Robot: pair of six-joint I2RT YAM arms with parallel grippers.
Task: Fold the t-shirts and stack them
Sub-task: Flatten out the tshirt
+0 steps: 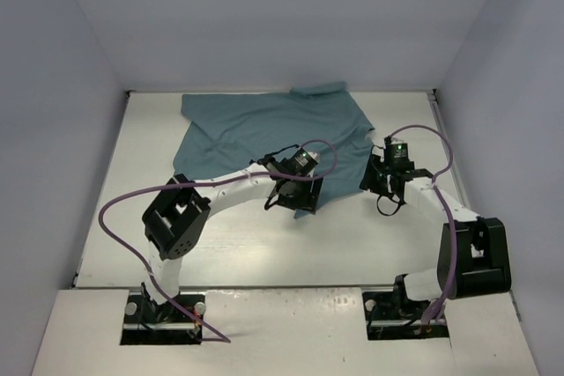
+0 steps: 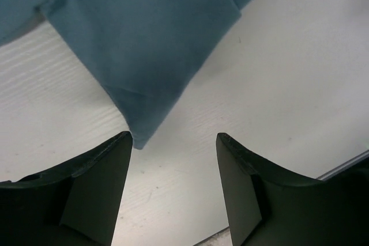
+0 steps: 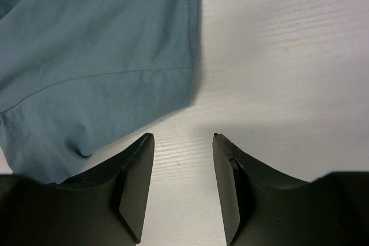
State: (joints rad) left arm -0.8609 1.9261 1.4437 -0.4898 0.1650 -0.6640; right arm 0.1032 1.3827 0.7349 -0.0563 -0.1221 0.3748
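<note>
Jaws apart and empty on both arms. Left gripper [image 2: 174, 136]: t-shirt [image 2: 144, 44] corner tip lies just ahead, off-centre by one finger. Right gripper [image 3: 183, 136]: hem corner just ahead, likewise off-centre.

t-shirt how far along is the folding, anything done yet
Done: nothing clear. The teal t-shirt lies spread and rumpled on the table, with no neat fold. In hand: the left gripper is open at a near corner of the cloth, and the right gripper is open beside a hemmed edge. Neither holds anything. Left: grasping, all the folds and the stacking.
</note>
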